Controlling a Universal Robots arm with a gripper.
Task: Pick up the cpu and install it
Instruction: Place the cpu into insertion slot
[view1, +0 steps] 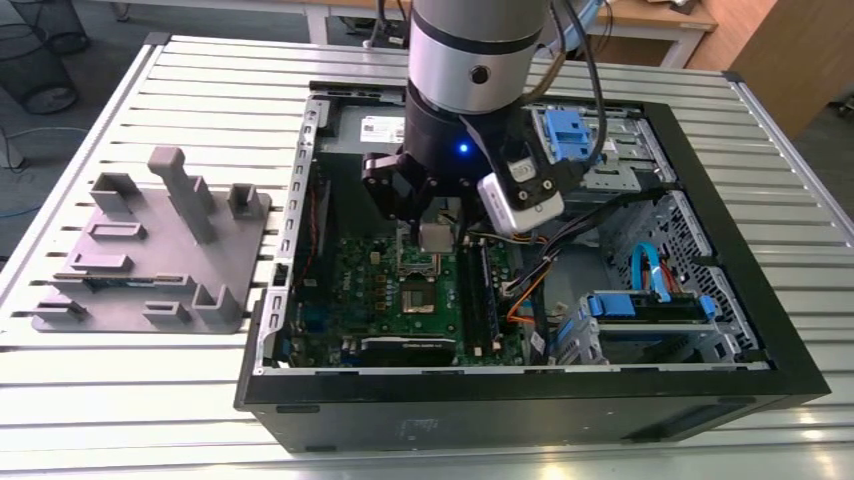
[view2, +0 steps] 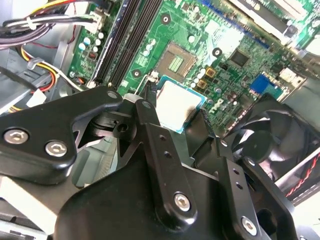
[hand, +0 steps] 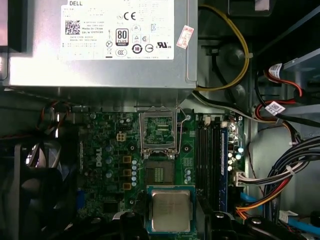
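The tool (view2: 176, 106) holds the cpu (hand: 170, 210): square, silver-grey top, green rim.

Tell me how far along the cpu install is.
Pickup looks done: the gripper is shut on the cpu, holding it above the motherboard inside the open computer case. In hand: the chip hangs near the socket, whose metal bracket stands open. Left: the socket is bare, so the cpu is not yet seated.
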